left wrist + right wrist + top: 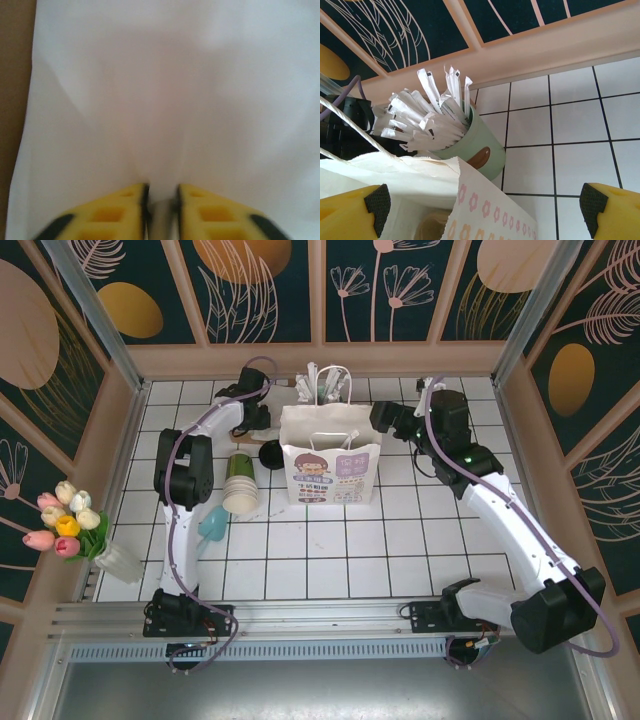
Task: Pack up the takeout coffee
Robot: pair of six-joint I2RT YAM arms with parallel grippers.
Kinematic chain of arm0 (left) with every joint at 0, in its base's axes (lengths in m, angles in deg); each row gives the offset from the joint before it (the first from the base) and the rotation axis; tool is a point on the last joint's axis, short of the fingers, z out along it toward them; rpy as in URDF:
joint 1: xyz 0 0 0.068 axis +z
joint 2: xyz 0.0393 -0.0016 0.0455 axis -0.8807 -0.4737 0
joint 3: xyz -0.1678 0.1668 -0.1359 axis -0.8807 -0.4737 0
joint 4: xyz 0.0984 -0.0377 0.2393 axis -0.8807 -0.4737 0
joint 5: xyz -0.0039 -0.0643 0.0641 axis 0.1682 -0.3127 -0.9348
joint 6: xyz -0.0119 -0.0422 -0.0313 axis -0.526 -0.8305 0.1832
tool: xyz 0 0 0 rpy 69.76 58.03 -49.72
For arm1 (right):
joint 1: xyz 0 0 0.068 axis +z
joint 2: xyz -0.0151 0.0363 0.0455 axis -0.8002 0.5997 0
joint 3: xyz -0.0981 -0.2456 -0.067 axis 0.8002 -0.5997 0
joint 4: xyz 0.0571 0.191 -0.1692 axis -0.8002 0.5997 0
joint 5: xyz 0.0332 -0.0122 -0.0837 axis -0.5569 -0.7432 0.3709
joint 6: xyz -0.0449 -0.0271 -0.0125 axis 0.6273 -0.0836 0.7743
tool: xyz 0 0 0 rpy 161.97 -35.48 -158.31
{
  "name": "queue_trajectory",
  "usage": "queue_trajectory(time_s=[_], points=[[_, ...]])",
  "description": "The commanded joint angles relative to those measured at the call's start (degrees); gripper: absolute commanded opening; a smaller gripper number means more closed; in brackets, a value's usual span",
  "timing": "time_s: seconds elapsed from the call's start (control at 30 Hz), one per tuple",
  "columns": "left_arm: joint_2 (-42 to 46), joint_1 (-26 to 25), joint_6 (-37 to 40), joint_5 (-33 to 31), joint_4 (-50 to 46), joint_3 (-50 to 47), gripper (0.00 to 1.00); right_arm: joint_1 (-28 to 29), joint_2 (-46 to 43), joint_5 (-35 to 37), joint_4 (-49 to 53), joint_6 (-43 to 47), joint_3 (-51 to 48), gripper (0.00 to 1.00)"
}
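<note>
The white-tiled counter (330, 550) is walled by floral panels (250, 290). The takeout coffee (268, 453) is set just beside the left hand (161, 192), which is closing on loose white paper beside the bag (175, 100); the right hand (485, 200) is spread apart.

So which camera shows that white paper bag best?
The top external view: the paper bag stands whole there, with its print and handles visible. The right wrist view catches its top edge and a handle. The left wrist view gives a blurred close-up of white paper, apparently a loose sheet beside the bag.
</note>
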State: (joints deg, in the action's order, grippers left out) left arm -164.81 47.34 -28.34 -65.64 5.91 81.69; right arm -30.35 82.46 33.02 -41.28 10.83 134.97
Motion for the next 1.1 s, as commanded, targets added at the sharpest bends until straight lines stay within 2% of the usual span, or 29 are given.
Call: queue_trajectory(time_s=[0.0, 0.17, 0.23, 0.33, 0.47, 0.53, 0.77, 0.83, 0.9, 1.07], points=[[-0.13, 0.37, 0.5, -2.35, -2.25, -0.1, 0.14, 0.72, -0.26, 1.11, 0.62, 1.02, 2.3, 0.99], [0.6, 0.41, 0.8, -2.34, -3.64, 2.16, 0.16, 1.19, 0.02, 2.22, 0.69, 1.17, 2.31, 0.99], [0.74, 0.39, 0.89, -2.27, -4.14, 2.88, 0.14, 1.36, 0.03, 2.35, 0.86, 1.26, 2.31, 0.99], [0.96, 0.4, 0.98, -2.0, -4.65, 3.92, 0.02, 1.5, 0.01, 2.61, 0.86, 1.38, 2.31, 0.99], [0.95, 0.35, 0.9, -2.18, -5.24, 4.91, 0.04, 1.57, 0.04, 2.71, 0.88, 1.53, 2.31, 0.99], [0.98, 0.33, 1.03, -2.26, -5.33, 5.11, 0.0, 1.63, 0.04, 2.84, 0.88, 1.6, 2.31, 0.99], [0.96, 0.33, 1.38, -1.57, -5.86, 5.89, 0.0, 1.72, -0.02, 2.93, 0.95, 1.62, 2.31, 0.99], [0.91, 0.34, 1.57, -1.6, -5.89, 5.97, 0.04, 1.73, 0.0, 2.91, 0.9, 1.62, 2.31, 0.99], [0.78, 0.33, 1.84, -1.4, -5.91, 5.91, 0.0, 1.83, 0.02, 3.01, 0.86, 1.62, 2.3, 0.99], [0.6, 0.42, 1.85, -1.34, -5.7, 5.88, 0.0, 1.86, 0.04, 3.11, 1.07, 1.66, 2.48, 0.99]])
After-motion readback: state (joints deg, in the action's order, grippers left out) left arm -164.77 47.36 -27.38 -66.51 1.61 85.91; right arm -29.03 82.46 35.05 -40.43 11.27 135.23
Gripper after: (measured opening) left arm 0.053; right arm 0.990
